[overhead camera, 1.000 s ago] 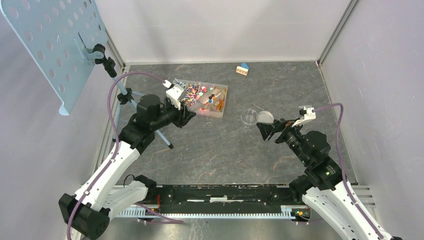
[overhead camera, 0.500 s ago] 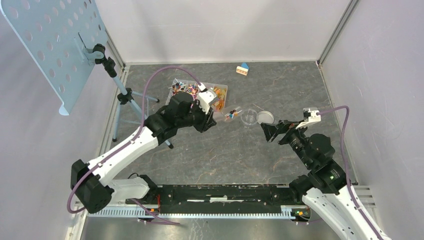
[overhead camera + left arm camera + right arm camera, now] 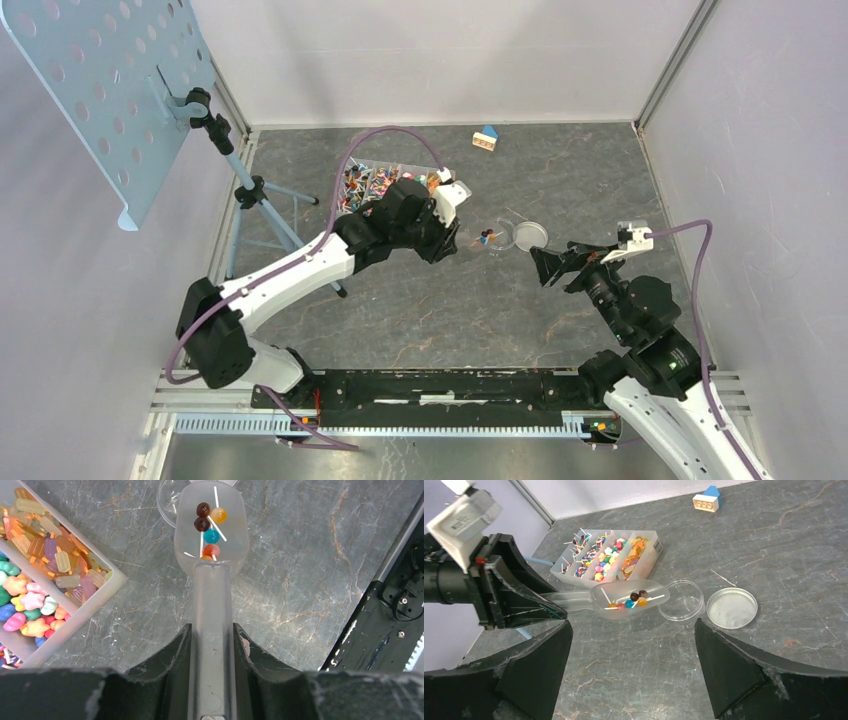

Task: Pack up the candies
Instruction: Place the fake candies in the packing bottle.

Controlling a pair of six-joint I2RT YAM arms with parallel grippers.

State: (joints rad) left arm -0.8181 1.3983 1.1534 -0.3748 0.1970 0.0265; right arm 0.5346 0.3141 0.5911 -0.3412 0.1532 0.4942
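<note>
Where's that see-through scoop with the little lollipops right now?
The scoop is mid-table in the top view, clamped in the left gripper, its tip at the clear dish rim, just right of the candy tray.

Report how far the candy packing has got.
Done: a scoop is loaded with a few lollipops. In hand: the left gripper is shut on its handle, with the tip at the empty clear dish. Left: tip them in and fit the lid lying beside it. The right gripper is open.
</note>
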